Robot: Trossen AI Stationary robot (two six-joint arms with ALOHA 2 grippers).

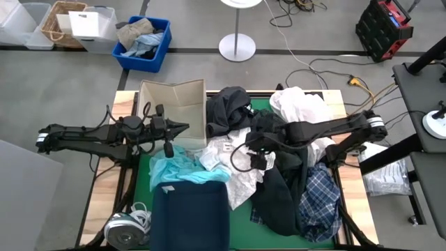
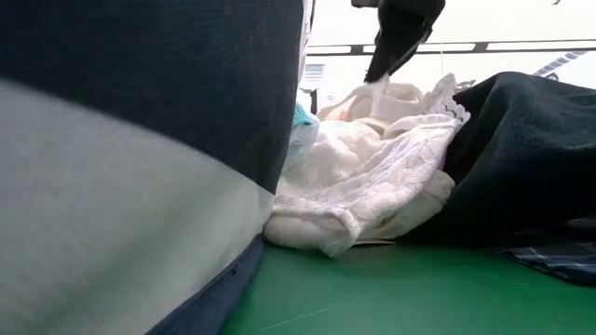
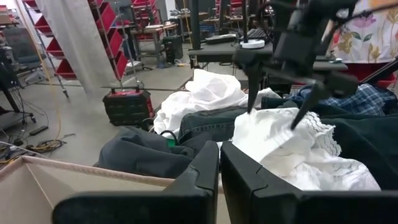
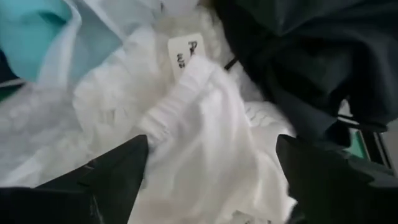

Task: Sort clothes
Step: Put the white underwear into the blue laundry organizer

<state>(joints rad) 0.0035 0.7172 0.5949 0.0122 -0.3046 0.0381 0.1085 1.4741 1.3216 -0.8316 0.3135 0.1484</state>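
Note:
A heap of clothes covers the green mat (image 1: 143, 178). It holds a white lace garment (image 1: 233, 174), a teal one (image 1: 178, 167), black ones (image 1: 226, 108), a plaid shirt (image 1: 319, 199) and a white one (image 1: 300, 104). My right gripper (image 1: 237, 155) hangs open over the white lace garment (image 4: 205, 124), one finger on each side of a raised fold. My left gripper (image 1: 187, 127) is shut on nothing, level beside the cardboard box (image 1: 174, 104). My right gripper comes at the white lace garment from above, fingers pointing down. Its open fingertips (image 3: 250, 102) reach the top of a raised fold (image 3: 273, 134), which stands between them unpinched. The garment lies slack on the heap. Whether the tips touch the cloth I cannot tell.
An open cardboard box stands at the mat's far left. A blue bin (image 1: 157, 52) with a tan and pale-blue bundle sits on the floor beyond the table, next to clear bins (image 1: 42, 24). A clothes iron (image 1: 124, 229) lies at the near left corner. A red case (image 1: 387, 28) stands at the far right.

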